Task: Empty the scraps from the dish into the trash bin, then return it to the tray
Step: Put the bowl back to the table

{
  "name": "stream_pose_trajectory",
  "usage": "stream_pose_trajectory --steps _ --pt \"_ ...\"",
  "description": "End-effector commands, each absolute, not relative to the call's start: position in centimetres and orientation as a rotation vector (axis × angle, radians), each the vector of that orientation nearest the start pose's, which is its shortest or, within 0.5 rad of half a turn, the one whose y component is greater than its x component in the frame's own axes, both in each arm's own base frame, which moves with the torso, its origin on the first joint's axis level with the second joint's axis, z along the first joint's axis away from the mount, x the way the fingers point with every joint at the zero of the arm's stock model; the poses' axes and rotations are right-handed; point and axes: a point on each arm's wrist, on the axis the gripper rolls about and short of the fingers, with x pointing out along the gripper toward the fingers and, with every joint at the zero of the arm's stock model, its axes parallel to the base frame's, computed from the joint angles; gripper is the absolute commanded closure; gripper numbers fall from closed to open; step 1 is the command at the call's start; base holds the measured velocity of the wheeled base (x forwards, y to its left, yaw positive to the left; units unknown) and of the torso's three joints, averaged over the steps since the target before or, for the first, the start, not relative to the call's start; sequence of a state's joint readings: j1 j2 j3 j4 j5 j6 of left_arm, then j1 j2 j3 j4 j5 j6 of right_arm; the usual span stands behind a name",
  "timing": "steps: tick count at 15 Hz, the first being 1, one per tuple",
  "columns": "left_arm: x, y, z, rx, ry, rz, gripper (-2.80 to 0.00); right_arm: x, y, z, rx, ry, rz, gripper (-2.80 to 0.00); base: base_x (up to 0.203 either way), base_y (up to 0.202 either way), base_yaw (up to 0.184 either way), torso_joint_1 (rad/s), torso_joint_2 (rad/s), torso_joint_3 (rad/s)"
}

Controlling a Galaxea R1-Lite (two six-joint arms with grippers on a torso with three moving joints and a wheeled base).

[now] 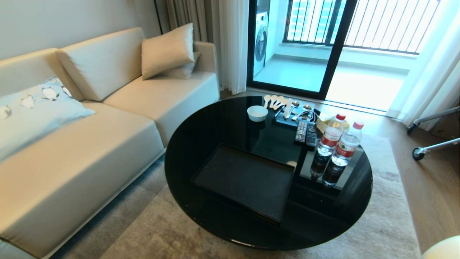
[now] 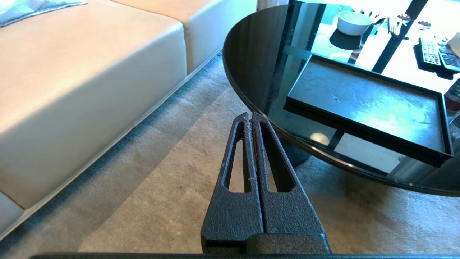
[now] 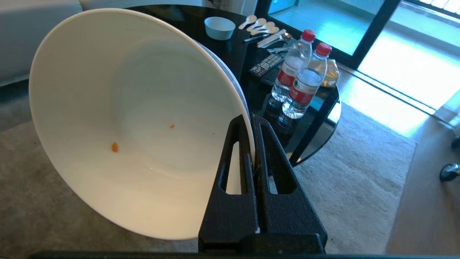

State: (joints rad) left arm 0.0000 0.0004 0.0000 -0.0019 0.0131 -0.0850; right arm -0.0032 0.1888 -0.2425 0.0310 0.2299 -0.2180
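My right hand (image 3: 252, 120) is clamped tight on the rim of the dish (image 3: 136, 118), with one finger inside and one outside. I hold the dish up on its side, over the rug and beside the round black desk (image 1: 222, 122). The dish looks almost clean. I see only two tiny orange bits stuck inside, and no orange slices or strip. So I think the dumping part is done. I cannot see the trash bin in any view. The tray (image 1: 248, 180) sits on the near part of the desk with nothing in it, so the dish is not back yet. That is the part left for me: carry the dish over and set it flat in the tray, then let go. My left hand (image 2: 251, 117) holds nothing. Its fingers are pressed together, and it hangs high over the rug near the desk edge. A smaller white bowl (image 1: 257, 113) sits far across the desk by the spoons.
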Motion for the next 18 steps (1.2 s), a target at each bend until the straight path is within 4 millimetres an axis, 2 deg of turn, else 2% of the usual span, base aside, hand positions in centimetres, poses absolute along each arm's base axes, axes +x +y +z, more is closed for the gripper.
stream_pose_trajectory --steps 1,4,6,8,10,12,16,18 --pt "-2.3 0.0 7.6 -0.086 -0.002 0.014 0.00 0.8 0.6 17.5 -0.247 0.071 0.286 0.00 0.000 0.000 0.000 0.000 0.00 0.000" --pt "-2.3 0.0 7.6 -0.086 -0.002 0.014 0.00 4.9 0.7 19.8 -0.313 0.173 0.346 0.00 0.000 0.000 0.000 0.000 0.00 0.000" --pt "-2.3 0.0 7.6 -0.086 -0.002 0.014 0.00 8.7 1.0 20.6 -0.360 0.222 0.401 0.00 0.000 0.000 0.000 0.000 0.00 0.000" --pt "-2.3 0.0 7.6 -0.086 -0.003 0.014 0.00 12.4 2.1 21.1 -0.401 0.239 0.481 0.00 0.000 0.000 0.000 0.000 0.00 0.000" --pt "-2.3 0.0 7.6 -0.086 -0.004 0.014 0.00 15.9 5.1 21.2 -0.452 0.248 0.605 0.00 0.000 0.000 0.000 0.000 0.00 0.000" --pt "-2.3 0.0 7.6 -0.086 -0.002 0.014 0.00 19.1 8.1 20.4 -0.492 0.286 0.664 0.00 0.000 0.000 0.000 0.000 0.00 0.000" --pt "-2.3 0.0 7.6 -0.086 -0.004 0.014 0.00 25.9 15.1 17.6 -0.508 0.314 0.672 0.00 0.000 0.000 0.000 0.000 0.00 0.000" --pt "-2.3 0.0 7.6 -0.086 -0.002 0.014 0.00 28.4 18.8 16.2 -0.454 0.337 0.630 0.00 0.000 0.000 0.000 0.000 0.00 0.000"
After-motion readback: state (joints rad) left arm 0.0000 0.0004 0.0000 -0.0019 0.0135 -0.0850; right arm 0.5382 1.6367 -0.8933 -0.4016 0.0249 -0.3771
